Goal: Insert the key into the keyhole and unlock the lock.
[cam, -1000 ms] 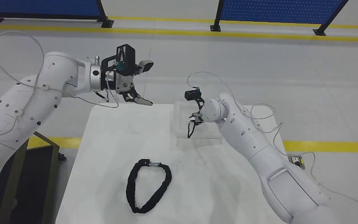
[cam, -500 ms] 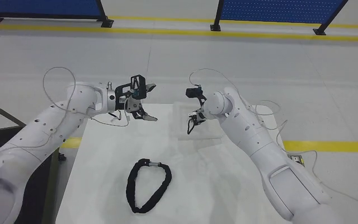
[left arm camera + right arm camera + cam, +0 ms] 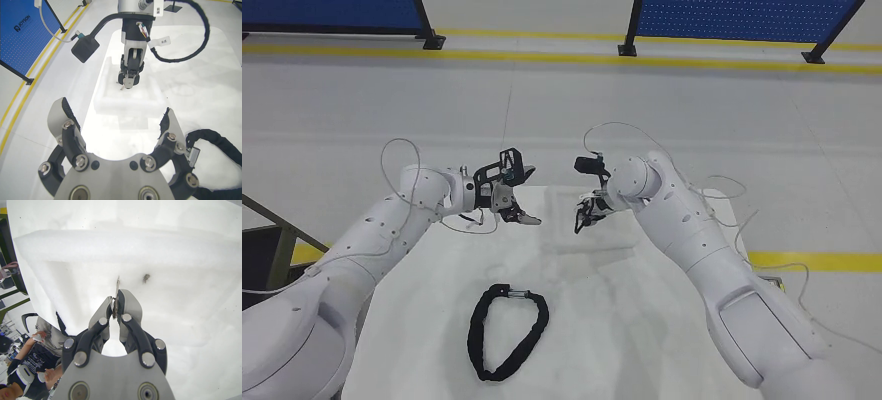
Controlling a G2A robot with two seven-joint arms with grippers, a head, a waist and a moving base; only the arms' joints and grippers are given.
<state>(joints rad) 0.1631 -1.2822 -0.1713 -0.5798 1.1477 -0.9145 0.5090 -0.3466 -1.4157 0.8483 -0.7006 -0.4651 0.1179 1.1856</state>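
A black cable lock (image 3: 508, 332) lies coiled on the white table, its silver cylinder (image 3: 504, 292) at the far end of the loop. In the left wrist view the same lock (image 3: 209, 137) sits just beside my left gripper (image 3: 116, 111), which is open and holds nothing. My right gripper (image 3: 114, 297) is shut on a small metal key (image 3: 116, 289), whose blade tip points down at the floor of a white foam tray (image 3: 132, 247). From above, the right gripper (image 3: 584, 216) hangs over that tray (image 3: 617, 245), and the left gripper (image 3: 519, 207) hovers close by, beyond the lock.
The white table (image 3: 432, 300) has bare room around the lock and toward its near edge. The foam tray's raised rim (image 3: 128, 99) stands between the two grippers. A dark speck (image 3: 146, 278) marks the tray floor near the key.
My left arm has swung in over the table's far edge toward the tray and the right gripper. The right gripper has stayed over the tray with the key.
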